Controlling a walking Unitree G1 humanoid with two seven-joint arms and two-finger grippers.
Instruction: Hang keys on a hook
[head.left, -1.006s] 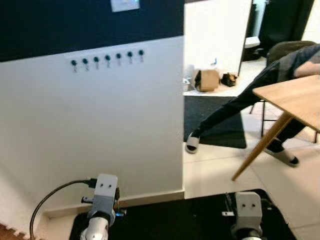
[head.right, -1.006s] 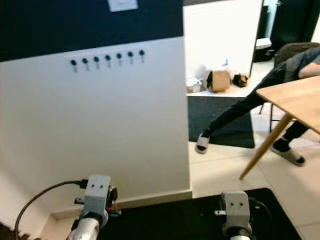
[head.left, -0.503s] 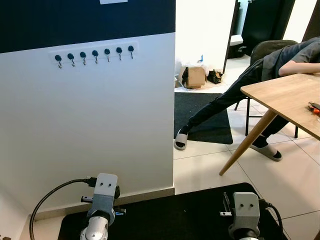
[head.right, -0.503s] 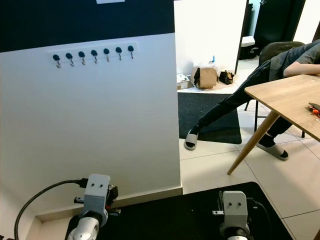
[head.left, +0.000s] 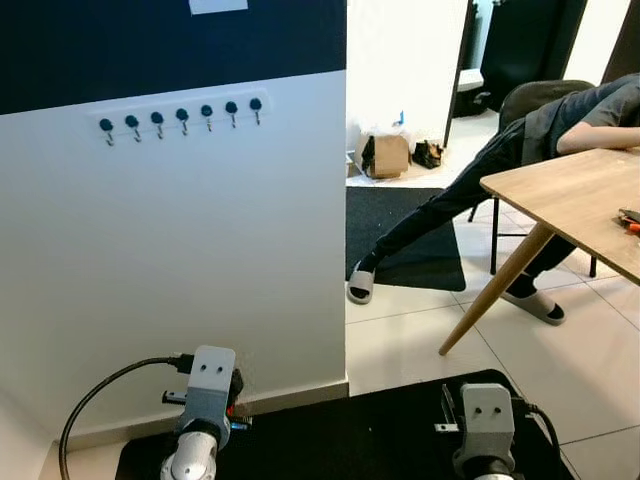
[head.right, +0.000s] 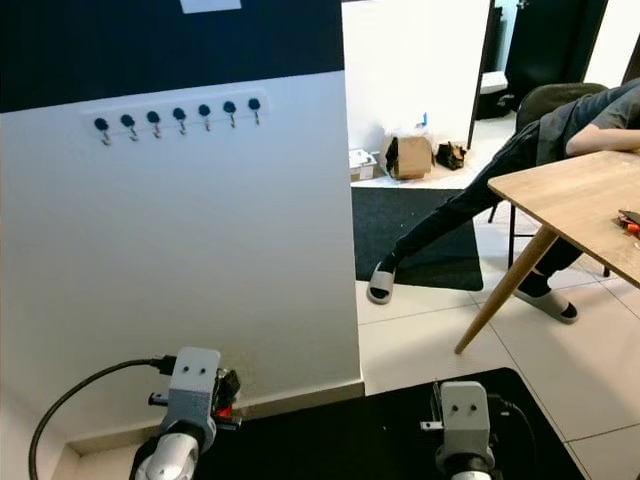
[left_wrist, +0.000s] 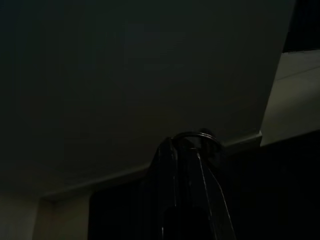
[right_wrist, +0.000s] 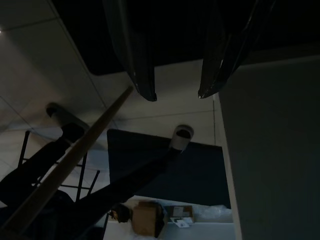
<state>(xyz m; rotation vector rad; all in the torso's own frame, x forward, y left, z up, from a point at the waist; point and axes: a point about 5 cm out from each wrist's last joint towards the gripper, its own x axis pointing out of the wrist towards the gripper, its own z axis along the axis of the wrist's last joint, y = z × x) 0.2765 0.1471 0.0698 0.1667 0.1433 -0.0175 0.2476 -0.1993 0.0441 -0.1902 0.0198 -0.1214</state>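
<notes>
A row of several small dark hooks (head.left: 180, 114) runs along a white strip on the white half-wall, at upper left. My left arm (head.left: 205, 388) hangs low in front of the wall's base. In the dark left wrist view my left gripper (left_wrist: 188, 144) is shut, with a thin metal key ring (left_wrist: 196, 135) at its tip. My right arm (head.left: 483, 425) hangs low too. Its gripper (right_wrist: 175, 94) is open above the floor, with nothing between the fingers.
A person (head.left: 470, 190) leans on a wooden table (head.left: 570, 195) at right, legs stretched across a dark rug (head.left: 400, 235). A small red and dark thing (head.left: 629, 219) lies on the table. A cardboard box (head.left: 385, 155) sits beyond. A black mat (head.left: 350, 435) lies underfoot.
The whole picture has slid, so the hooks and the wall edge sit further left and the blur has gone. Both arms hang as before.
</notes>
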